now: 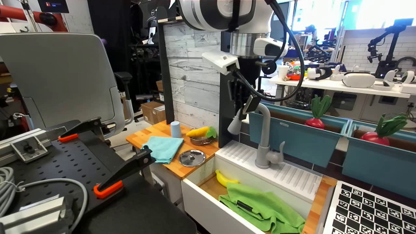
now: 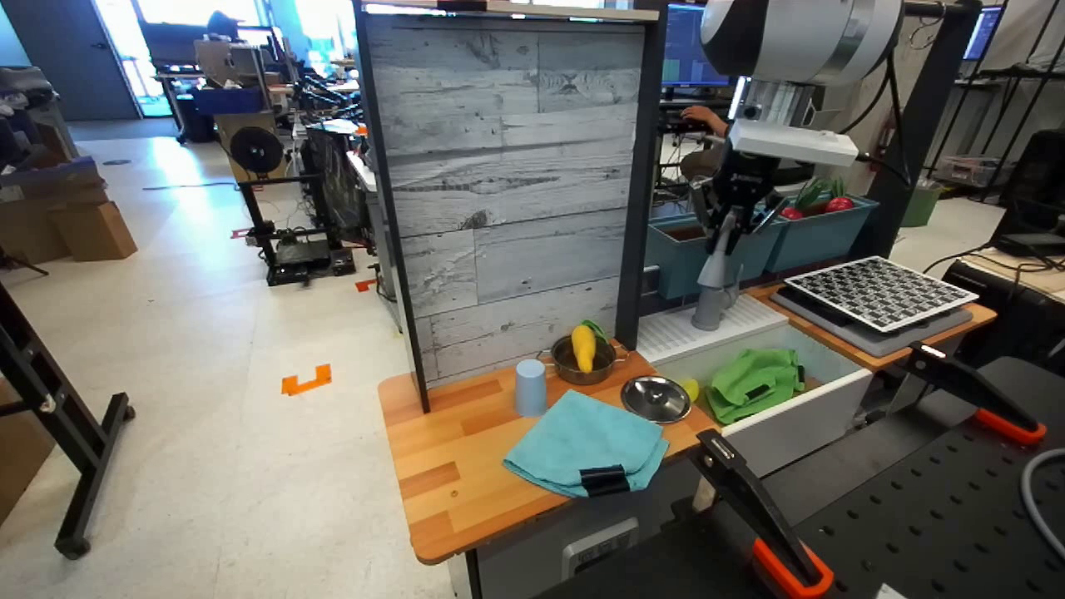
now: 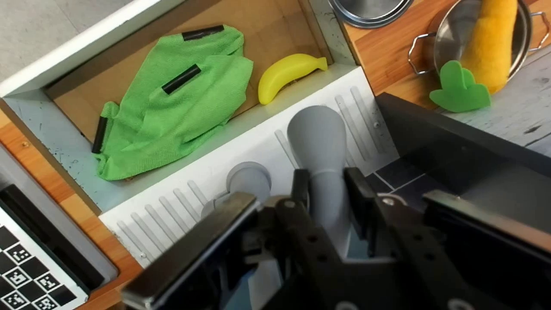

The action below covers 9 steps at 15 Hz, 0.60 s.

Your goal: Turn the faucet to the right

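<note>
So, your pincer (image 3: 327, 175) pinches the faucet (image 1: 266, 130) above its base (image 1: 262, 159).
Ease it right, arcing around that base.

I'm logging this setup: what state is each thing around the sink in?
Grey matte gooseneck faucet: upright, no water showing
Black two-finger gripper: closed on the faucet
Round metal pot: uncovered, long yellow vegetable partly inside
Round metal lid: off, lying flat
Green fabric cloth: crumpled
Turquoise fabric cloth: folded
Pale-blue cylinder: standing
</note>
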{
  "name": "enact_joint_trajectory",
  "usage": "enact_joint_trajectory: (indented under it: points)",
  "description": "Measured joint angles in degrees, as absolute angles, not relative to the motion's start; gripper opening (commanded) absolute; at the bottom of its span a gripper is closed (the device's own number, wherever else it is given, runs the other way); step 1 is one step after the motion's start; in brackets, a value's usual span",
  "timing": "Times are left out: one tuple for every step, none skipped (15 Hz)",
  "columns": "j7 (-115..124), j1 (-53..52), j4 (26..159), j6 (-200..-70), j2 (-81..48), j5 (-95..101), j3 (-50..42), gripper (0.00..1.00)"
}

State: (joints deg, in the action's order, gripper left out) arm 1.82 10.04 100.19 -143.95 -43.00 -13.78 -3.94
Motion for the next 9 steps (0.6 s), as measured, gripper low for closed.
enact_joint_trajectory:
  points:
    - [0.4,10.3,100.5,-143.9,-42.8,-13.8,-3.9,0.06]
    - [-1.0,10.7,100.8,-143.9,-42.6,-13.8,-3.7,0.06]
    - [-2.5,11.3,101.0,-143.9,-42.5,-13.8,-3.4,0.06]
    - [-3.8,11.9,101.2,-143.8,-42.4,-13.8,-3.1,0.06]
    - [-5.0,12.7,101.3,-143.7,-42.3,-13.8,-2.7,0.06]
    - [-6.1,13.4,101.4,-143.6,-42.2,-13.8,-2.1,0.06]
    - [-7.0,14.1,101.5,-143.6,-42.1,-13.9,-1.6,0.06]
    - [-7.7,14.8,101.5,-143.6,-42.1,-13.9,-1.0,0.06]
    - [-8.3,15.5,101.5,-143.6,-42.1,-14.0,-0.5,0.06]
